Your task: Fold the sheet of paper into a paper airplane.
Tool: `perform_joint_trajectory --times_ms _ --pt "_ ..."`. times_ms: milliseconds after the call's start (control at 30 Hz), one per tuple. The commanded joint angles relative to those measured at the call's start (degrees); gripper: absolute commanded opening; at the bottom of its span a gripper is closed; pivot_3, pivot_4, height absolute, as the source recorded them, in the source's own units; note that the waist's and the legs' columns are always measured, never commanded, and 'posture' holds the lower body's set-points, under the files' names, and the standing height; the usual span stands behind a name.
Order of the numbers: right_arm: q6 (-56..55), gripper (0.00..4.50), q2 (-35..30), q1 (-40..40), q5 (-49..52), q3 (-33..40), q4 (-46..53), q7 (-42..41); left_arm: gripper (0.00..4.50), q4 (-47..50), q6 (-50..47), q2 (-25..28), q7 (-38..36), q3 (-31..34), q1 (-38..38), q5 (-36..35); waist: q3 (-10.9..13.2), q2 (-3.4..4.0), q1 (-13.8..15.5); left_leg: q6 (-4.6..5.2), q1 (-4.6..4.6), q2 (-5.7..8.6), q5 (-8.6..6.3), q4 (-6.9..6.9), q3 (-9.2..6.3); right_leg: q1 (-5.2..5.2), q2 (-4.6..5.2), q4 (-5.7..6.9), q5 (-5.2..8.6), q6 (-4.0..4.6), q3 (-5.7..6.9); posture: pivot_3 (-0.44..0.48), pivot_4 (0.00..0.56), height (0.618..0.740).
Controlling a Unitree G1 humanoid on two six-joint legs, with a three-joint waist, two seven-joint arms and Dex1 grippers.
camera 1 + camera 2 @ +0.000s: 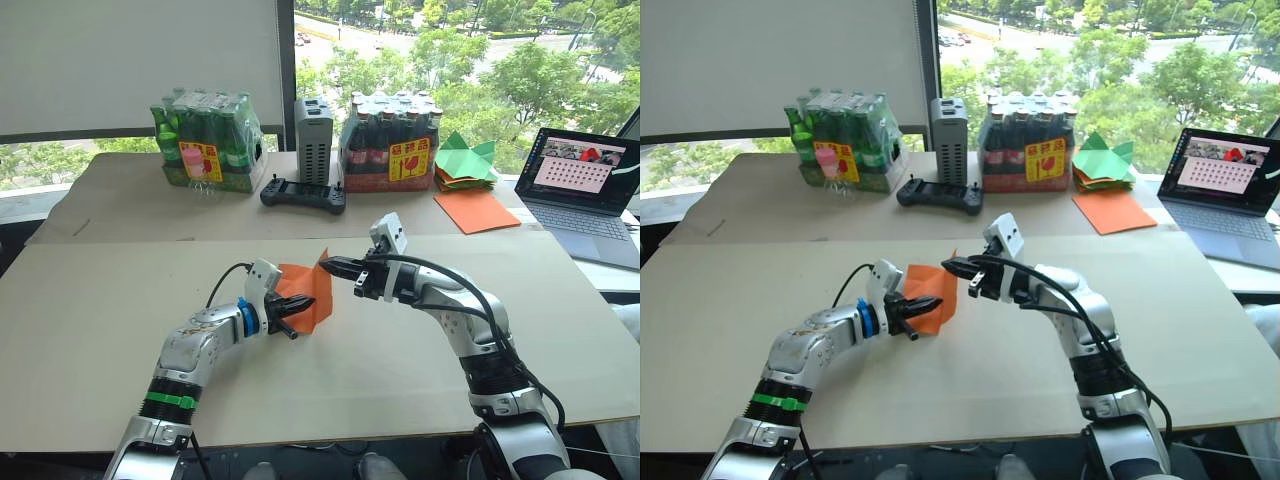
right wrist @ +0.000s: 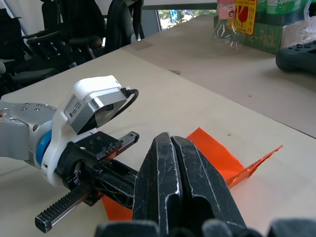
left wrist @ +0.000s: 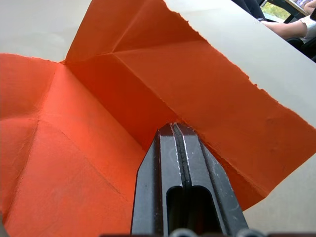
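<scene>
Near the middle of the tabletop (image 1: 120,300), held up off the surface: the creased sheet of paper (image 1: 310,290), pinched at one edge in the left tool (image 1: 290,312), fingers pressed together on it. Right tool (image 1: 334,266) at the sheet's raised corner, fingers closed, seemingly gripping nothing.

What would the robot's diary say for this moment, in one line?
step: folding | left tool: shut on paper | right tool: shut, at raised paper corner | paper: creased, partly lifted off table
</scene>
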State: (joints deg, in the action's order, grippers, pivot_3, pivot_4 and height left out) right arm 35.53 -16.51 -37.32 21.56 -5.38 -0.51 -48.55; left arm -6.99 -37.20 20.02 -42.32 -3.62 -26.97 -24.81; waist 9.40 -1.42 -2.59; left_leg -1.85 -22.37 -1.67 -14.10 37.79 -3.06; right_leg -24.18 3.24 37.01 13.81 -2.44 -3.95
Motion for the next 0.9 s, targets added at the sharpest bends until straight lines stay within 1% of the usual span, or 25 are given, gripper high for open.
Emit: perform_joint_trajectory --times_ms 33,133,267,400,533,900 --pt "-1.8 0.01 0.8 1.0 -0.6 -3.2 1.7 -0.5 0.00 0.4 1.9 -0.4 -0.9 -0.2 -0.8 0.5 0.0 0.00 0.0 0.00 0.00 0.00 0.00 0.00 0.00 0.00 0.00 0.01 0.00 0.00 0.00 0.000 0.150 0.740" --pt "-3.7 0.01 1.7 1.6 -3.3 -6.9 -0.2 0.3 0.00 0.1 2.2 -0.5 -1.1 -0.4 -0.5 0.8 0.0 0.00 0.0 0.00 0.01 0.00 0.00 0.00 0.00 0.00 0.00 0.02 0.00 0.00 0.00 0.000 0.150 0.740" --pt "-5.0 0.01 3.2 1.6 -4.9 -9.1 -1.8 0.7 0.00 0.3 2.3 -0.7 -1.0 -0.3 -0.2 1.0 0.0 0.00 0.0 0.00 0.01 0.00 0.00 0.01 0.00 -0.01 0.00 0.03 0.00 0.00 0.00 0.000 0.150 0.740" --pt "-7.2 0.01 3.3 1.8 -8.4 -11.1 -5.1 1.8 0.00 1.1 2.2 -0.7 -0.7 0.0 0.5 1.1 0.0 0.00 0.0 0.00 0.00 0.01 0.00 0.02 0.00 0.00 0.01 0.02 0.00 0.00 0.00 0.000 0.150 0.740" --pt "-8.0 0.01 3.0 1.9 -9.5 -10.1 -7.2 2.7 0.00 2.1 1.9 -0.6 -0.3 0.5 1.4 1.0 0.0 0.00 0.0 0.00 0.00 0.00 0.00 0.02 0.00 -0.02 0.00 0.03 0.00 0.00 0.00 0.000 0.150 0.740" --pt "-8.7 0.01 -0.3 2.8 -9.9 -8.8 -8.4 2.0 0.00 3.3 1.4 -0.4 0.3 1.2 2.4 0.8 0.0 0.00 -0.1 0.00 0.01 0.00 0.00 0.02 0.00 0.00 0.00 0.04 0.00 0.00 0.00 0.000 0.150 0.740"
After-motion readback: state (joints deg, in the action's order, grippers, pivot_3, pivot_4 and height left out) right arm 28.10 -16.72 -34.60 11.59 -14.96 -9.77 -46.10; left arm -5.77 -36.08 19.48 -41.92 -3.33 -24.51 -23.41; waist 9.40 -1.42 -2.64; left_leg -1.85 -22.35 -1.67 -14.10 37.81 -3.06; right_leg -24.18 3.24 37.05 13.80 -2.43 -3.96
